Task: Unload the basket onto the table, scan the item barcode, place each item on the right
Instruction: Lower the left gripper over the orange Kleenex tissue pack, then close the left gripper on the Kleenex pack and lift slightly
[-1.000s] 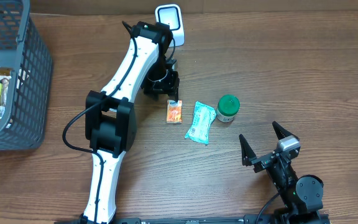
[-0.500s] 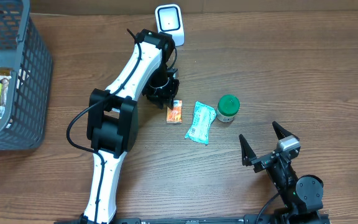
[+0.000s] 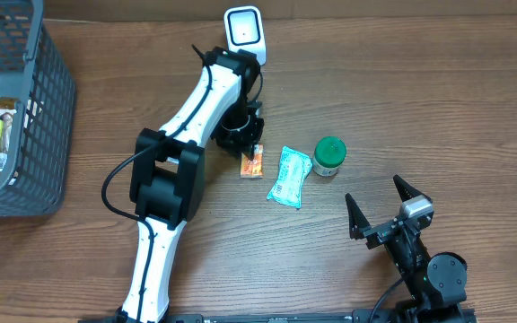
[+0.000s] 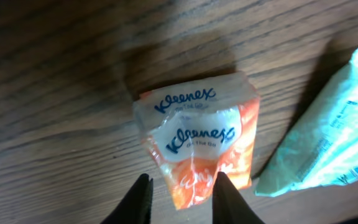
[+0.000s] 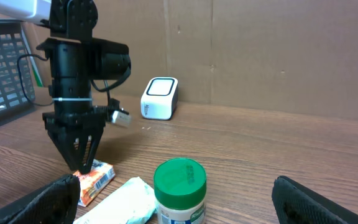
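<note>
- The wooden table [image 3: 438, 99] is carrying everything, with the white scanner [image 3: 243, 30] standing at its far edge.
- A grey basket [image 3: 39, 117] is sitting well to the left of the scanner, with some packs lying inside it.
- The left gripper [image 3: 249, 145] is reaching down just on the robot's side of the scanner. Its fingers [image 4: 140, 198] are closing over the near end of the Kleenex pack [image 3: 253, 162], which is lying flat on the wood.
- The right gripper [image 3: 372, 187] is hovering well apart from the scanner, nearer the robot and to the right, with its jaws spread wide and nothing between them.
- A teal packet [image 3: 290, 177] is lying further from the scanner, just right of the Kleenex pack.
- A green-lidded jar [image 3: 328, 156] is standing upright, right of the teal packet.
</note>
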Action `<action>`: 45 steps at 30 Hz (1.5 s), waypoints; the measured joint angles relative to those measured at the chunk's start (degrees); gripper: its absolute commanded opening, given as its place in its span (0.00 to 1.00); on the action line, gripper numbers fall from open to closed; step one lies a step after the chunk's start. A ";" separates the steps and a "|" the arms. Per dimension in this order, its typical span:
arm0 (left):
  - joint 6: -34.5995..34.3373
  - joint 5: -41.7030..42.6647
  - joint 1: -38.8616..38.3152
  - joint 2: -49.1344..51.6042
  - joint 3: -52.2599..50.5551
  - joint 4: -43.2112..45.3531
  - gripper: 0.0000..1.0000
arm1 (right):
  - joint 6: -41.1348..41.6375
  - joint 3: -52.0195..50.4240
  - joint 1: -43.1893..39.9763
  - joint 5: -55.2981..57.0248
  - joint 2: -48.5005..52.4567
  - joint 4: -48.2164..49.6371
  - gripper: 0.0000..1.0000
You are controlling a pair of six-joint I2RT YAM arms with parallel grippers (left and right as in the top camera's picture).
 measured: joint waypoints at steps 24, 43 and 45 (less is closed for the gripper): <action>-1.66 -4.09 0.55 -1.40 -6.69 3.34 0.04 | 0.00 0.00 0.00 0.00 0.00 0.00 1.00; 1.95 2.29 1.05 -1.44 -7.32 6.49 0.04 | 0.00 0.00 0.02 0.02 0.00 0.00 1.00; 2.91 4.76 0.70 -1.44 -7.37 7.93 0.04 | 0.00 0.00 0.02 0.00 0.00 0.00 1.00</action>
